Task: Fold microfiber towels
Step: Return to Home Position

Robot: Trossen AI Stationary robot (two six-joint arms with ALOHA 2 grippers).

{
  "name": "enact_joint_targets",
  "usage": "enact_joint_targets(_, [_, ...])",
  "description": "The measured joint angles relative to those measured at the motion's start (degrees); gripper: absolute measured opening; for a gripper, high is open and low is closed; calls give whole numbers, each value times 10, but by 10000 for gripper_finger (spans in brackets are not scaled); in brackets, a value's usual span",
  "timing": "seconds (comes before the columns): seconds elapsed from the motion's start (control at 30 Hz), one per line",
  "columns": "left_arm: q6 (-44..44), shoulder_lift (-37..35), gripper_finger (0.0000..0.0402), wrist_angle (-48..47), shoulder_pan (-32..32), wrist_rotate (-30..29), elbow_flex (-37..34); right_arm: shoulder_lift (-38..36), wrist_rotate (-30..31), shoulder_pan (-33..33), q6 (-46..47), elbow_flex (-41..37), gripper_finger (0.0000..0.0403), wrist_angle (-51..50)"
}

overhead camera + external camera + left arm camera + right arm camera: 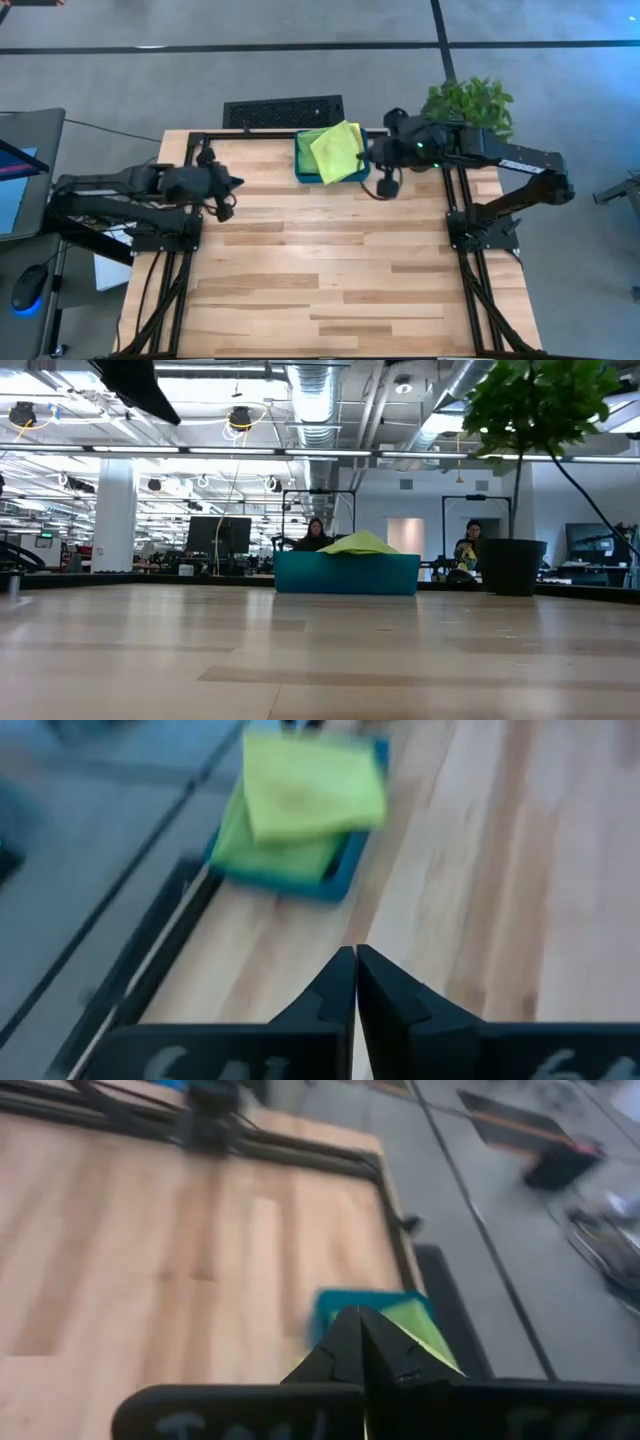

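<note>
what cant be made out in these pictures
- Towels under the top towel: in the high view it covers the pile in the bin, so they cannot be counted.
- Bin's inside: in the low view its front wall hides all but a green peak.
- Right gripper: it does not show in the low view.
- Bin's near part: in the right wrist view it is blurred and covered by the right gripper.

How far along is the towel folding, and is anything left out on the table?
Done: a folded lime green towel tops the stack in the teal bin at the table's far edge. In hand: nothing; the left gripper and right gripper are shut and empty, the right one beside the bin. Left: no loose towel shows on the table; the stack cannot be counted.
</note>
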Motion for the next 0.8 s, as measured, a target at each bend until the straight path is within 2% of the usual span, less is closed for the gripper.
enact_joint_targets(0.17, [58,-122,1,122,0,35,-96,-12,-39,26,-3,-1,11,1])
enact_joint_targets(0.3, [74,-179,0,164,0,38,-130,-8,-41,12,-22,-1,12,20])
enact_joint_targets(0.4, [69,-196,0,165,0,41,-133,8,-52,-16,-24,-1,8,22])
enact_joint_targets(0.57, [71,-196,0,166,0,41,-133,49,-165,-80,-48,-1,7,31])
enact_joint_targets(0.8, [65,-192,0,156,0,41,-133,125,-234,-131,-80,-1,8,31])
